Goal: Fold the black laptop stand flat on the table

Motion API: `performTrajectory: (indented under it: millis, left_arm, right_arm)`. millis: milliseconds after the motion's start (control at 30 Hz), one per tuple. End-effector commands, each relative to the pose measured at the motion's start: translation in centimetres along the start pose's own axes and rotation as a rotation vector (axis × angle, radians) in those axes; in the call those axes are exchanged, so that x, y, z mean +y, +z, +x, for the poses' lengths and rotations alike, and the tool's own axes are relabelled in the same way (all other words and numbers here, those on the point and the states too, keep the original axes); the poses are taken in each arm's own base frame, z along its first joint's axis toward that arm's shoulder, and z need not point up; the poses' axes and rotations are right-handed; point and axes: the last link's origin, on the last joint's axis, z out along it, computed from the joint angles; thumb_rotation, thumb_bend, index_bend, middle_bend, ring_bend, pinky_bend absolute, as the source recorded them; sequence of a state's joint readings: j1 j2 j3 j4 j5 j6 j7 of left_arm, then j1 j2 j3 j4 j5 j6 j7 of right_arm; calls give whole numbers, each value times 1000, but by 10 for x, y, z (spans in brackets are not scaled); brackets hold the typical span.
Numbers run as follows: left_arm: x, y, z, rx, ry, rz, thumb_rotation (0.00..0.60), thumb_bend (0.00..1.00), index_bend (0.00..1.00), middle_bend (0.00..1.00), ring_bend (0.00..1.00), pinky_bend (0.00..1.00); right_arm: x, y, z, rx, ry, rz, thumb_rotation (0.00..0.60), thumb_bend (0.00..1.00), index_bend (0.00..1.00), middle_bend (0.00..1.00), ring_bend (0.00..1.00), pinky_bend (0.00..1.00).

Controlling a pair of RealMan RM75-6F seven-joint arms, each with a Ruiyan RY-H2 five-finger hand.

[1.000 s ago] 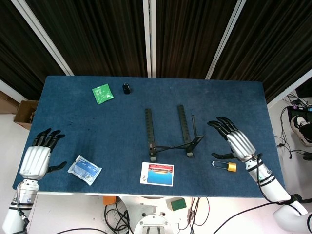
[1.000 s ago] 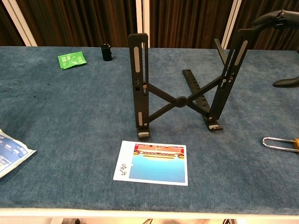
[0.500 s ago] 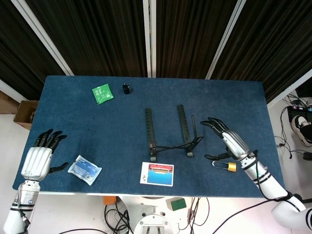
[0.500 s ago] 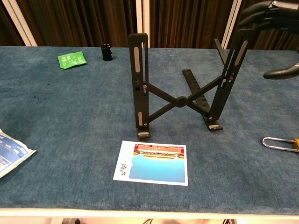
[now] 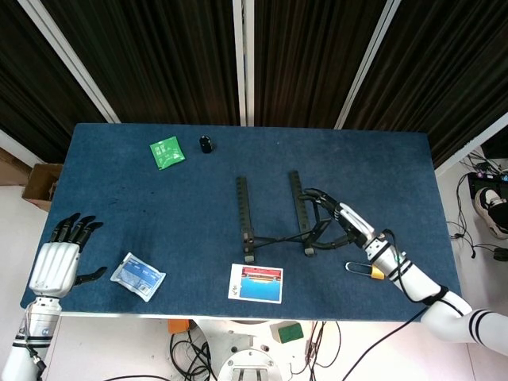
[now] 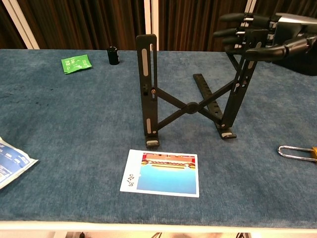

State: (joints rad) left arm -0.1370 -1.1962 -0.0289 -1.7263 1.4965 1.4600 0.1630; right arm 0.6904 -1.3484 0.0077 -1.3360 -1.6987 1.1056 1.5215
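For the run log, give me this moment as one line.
stand: black laptop stand upright, unfolded | right hand: at stand's right arm top, grip unclear | left hand: open, idle at table edge | fold: not done

Laptop stand [image 5: 276, 214] upright mid-worktop [image 5: 119, 182], our right hand [image 6: 262, 37] at its right upright's top, card [image 5: 256, 283] just before it, padlock [image 5: 366, 270] to its right, packet [image 5: 167, 152] and small cylinder [image 5: 205, 144] behind-left, pouch [image 5: 138, 275] front-left beside our left hand [image 5: 57, 265].
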Motion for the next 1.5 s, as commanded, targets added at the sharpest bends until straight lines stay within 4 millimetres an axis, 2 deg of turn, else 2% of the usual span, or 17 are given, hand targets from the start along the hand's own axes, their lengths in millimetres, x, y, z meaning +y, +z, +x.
performTrajectory:
  millis: [33, 467, 667, 967, 1067, 1233, 1500]
  left_arm:
    - [0, 0, -1, -3, -1, -2, 600, 31, 215, 143, 70, 123]
    - [3, 4, -5, -9, -7, -18, 600, 31, 215, 143, 71, 123]
    - [3, 5, -7, -12, -10, -23, 600, 31, 215, 143, 70, 123]
    - [10, 14, -13, -47, -24, -71, 600, 31, 215, 143, 70, 123]
    - [16, 19, -16, -62, -38, -102, 600, 31, 214, 143, 71, 123]
    - [34, 30, -28, -125, -118, -181, 600, 31, 196, 143, 70, 124]
    - [93, 59, -59, -247, -311, -375, 600, 31, 137, 142, 70, 128]
  right_arm:
    - [18, 6, -5, -42, 82, -28, 600, 85, 113, 156, 1, 30]
    - [55, -4, -16, -50, 357, -94, 600, 128, 113, 159, 2, 50]
    - [62, -8, -24, -57, 438, -128, 600, 149, 112, 161, 2, 63]
    - [68, -17, -30, -43, 469, -151, 600, 176, 113, 162, 2, 74]
    - [65, -20, -31, -43, 453, -133, 600, 176, 113, 161, 2, 75]
    - [52, -29, -32, -72, 321, -66, 600, 176, 112, 160, 2, 75]
    - [10, -45, -27, -50, 189, 53, 600, 176, 113, 160, 2, 75]
